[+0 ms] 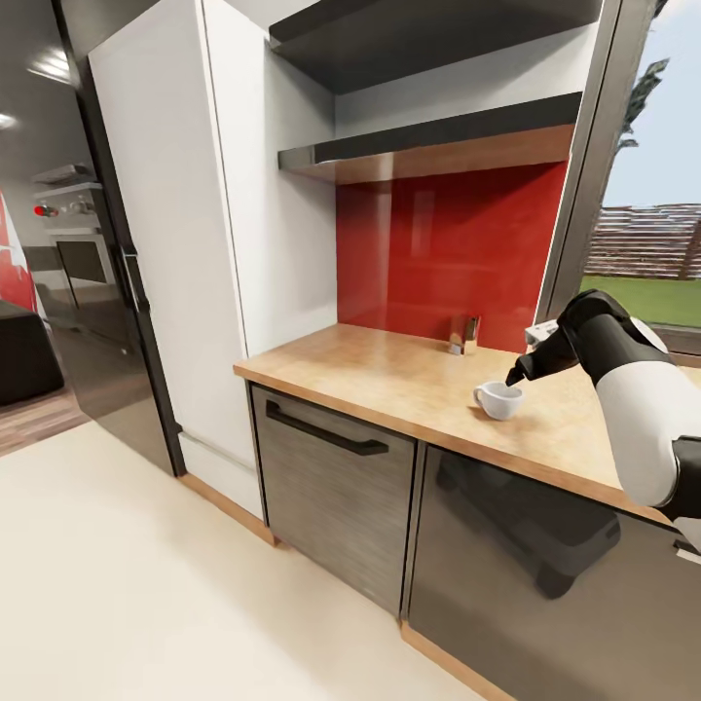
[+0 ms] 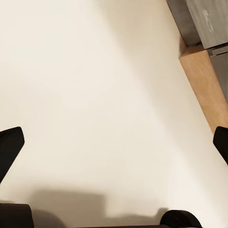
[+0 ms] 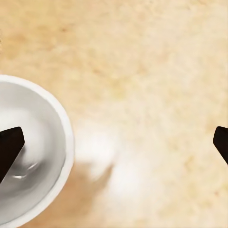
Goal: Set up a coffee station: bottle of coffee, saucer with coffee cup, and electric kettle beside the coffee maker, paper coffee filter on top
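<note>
Hovering right end effector [image 1: 516, 378] seemingly brushes coffee cup [image 1: 499, 399].

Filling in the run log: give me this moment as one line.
right gripper: open, one finger inside small white ceramic coffee cup | cup: upright on light wooden countertop | left gripper: open, above pale floor

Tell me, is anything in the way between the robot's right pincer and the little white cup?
No, nothing visible is. The right pincer is open just above the coffee cup on the wooden countertop, with one fingertip over the cup's bowl.
</note>
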Robot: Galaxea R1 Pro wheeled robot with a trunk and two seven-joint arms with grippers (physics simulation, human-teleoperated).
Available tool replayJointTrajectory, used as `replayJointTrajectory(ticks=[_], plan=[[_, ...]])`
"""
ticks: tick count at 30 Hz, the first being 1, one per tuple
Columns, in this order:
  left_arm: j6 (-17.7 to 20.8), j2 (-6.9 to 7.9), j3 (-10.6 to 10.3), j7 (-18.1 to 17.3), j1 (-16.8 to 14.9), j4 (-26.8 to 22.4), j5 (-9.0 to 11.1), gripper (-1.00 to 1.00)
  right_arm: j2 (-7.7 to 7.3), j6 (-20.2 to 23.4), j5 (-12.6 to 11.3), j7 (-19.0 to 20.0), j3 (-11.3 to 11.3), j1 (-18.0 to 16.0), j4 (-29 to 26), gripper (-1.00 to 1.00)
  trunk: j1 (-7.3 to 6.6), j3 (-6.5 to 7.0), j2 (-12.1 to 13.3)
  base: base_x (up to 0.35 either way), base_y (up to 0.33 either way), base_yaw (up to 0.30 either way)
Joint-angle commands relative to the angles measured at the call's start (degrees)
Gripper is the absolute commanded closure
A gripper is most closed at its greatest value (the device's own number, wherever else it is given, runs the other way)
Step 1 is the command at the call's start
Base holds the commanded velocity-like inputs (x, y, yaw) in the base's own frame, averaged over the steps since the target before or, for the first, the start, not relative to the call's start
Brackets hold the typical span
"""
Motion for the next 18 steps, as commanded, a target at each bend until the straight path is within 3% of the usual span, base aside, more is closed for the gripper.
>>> replayJointTrajectory(ticks=[1, 18], plan=[[0.1, 0.02, -0.4, -0.2, 0.0, 0.0, 0.5, -1.00, 0.03, 0.1, 0.6, 0.6, -0.3, 0.0, 0.2, -1.00, -0.01, -0.06, 0.0, 0.000, 0.000, 0.000], [0.1, 0.02, -0.4, -0.2, 0.0, 0.0, 0.5, -1.00, 0.06, 0.0, 0.6, 0.5, -0.3, 0.0, 1.9, -1.00, -0.01, -0.06, 0.0, 0.000, 0.000, 0.000]])
